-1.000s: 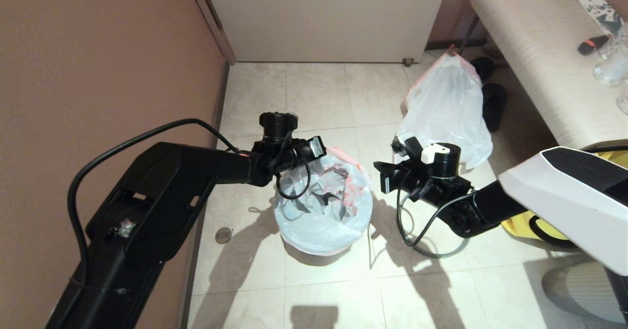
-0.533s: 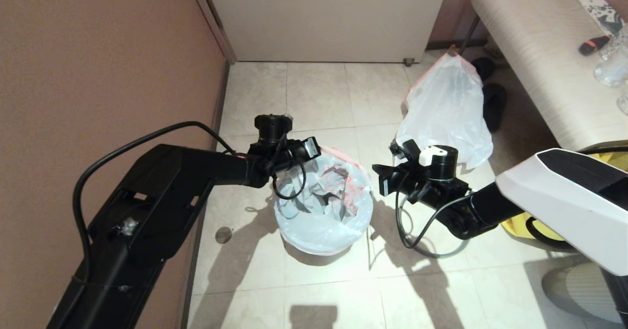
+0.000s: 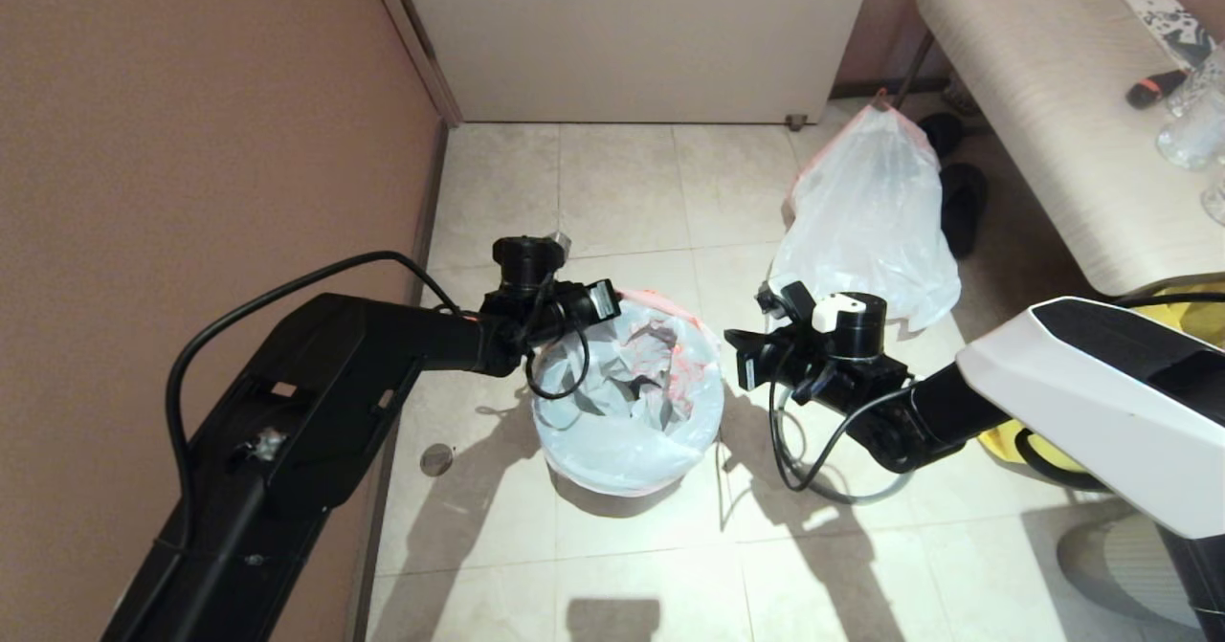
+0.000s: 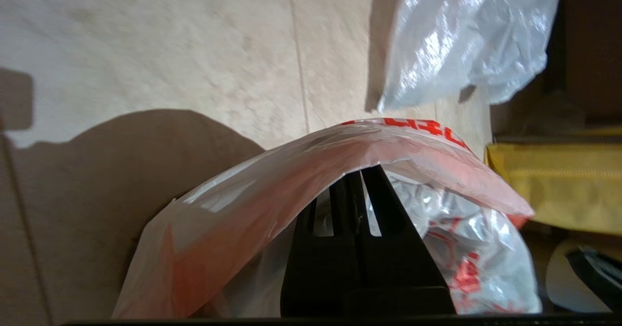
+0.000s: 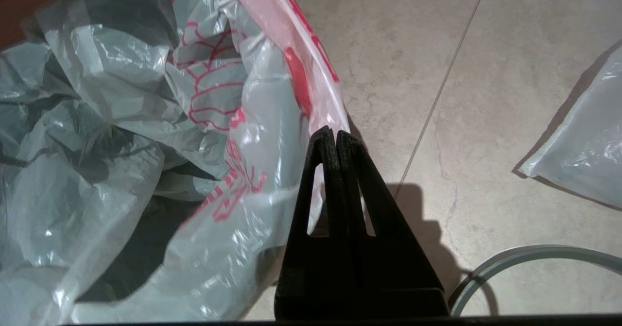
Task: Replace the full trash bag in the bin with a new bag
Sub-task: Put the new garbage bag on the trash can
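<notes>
Black fingers (image 5: 335, 139) pinching crinkled translucent new bag (image 5: 146, 122) hem

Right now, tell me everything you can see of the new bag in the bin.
The new bag is thin, crinkled, translucent white plastic with an orange-red hem band and red printed lettering. It is draped over the bin, hiding it, mouth open, the middle sagging in loose folds. The left gripper, shut, has its tips under the hem on one side; the right gripper, shut, meets the hem on the opposite side. Whether either pinches the plastic is unclear.
</notes>
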Robot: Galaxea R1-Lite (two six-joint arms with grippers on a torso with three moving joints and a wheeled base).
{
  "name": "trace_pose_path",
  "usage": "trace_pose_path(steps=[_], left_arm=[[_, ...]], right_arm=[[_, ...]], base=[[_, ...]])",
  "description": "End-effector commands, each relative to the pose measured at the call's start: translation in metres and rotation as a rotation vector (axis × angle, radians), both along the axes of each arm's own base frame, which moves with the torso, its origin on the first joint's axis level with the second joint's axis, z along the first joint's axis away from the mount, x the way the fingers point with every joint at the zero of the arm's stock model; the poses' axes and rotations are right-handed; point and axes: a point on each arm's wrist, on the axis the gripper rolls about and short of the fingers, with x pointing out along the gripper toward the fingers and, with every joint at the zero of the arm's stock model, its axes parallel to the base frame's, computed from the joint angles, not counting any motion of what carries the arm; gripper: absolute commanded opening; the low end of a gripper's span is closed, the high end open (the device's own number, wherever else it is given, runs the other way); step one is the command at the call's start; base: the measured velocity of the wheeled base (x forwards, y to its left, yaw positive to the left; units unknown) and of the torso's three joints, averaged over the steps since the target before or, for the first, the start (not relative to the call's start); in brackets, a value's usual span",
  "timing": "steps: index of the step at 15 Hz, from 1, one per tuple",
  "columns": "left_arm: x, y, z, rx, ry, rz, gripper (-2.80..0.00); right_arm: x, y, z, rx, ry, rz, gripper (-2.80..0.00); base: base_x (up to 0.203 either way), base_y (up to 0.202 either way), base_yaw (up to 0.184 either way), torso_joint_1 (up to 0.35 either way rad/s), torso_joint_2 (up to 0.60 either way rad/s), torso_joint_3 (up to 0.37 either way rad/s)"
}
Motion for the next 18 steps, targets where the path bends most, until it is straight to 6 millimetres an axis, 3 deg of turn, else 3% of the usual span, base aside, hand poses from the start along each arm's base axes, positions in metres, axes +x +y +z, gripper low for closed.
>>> trace_pose_path(steps=[1, 8, 18], left_arm=[[0.003, 0.005, -0.009, 0.004, 0.021, 0.012, -2.80], [-0.011, 0.004, 0.031, -0.023, 0.041, 0.019, -2.80], [-0.004, 0.019, -0.005, 0.022, 0.173, 0.055, -2.80]], right_arm=[[0.000, 0.000, -0.001, 0.000, -0.001, 0.002, -2.80], [0.001, 0.002, -0.006, -0.004, 0.005, 0.004, -2.80], [0.001, 0.003, -0.010, -0.008, 0.011, 0.007, -2.80]], base=[[0.000, 0.000, 0.000, 0.000, 0.00, 0.000], [0.000, 0.000, 0.000, 0.005, 0.00, 0.001], [0.000, 0.000, 0.000, 0.000, 0.00, 0.000]])
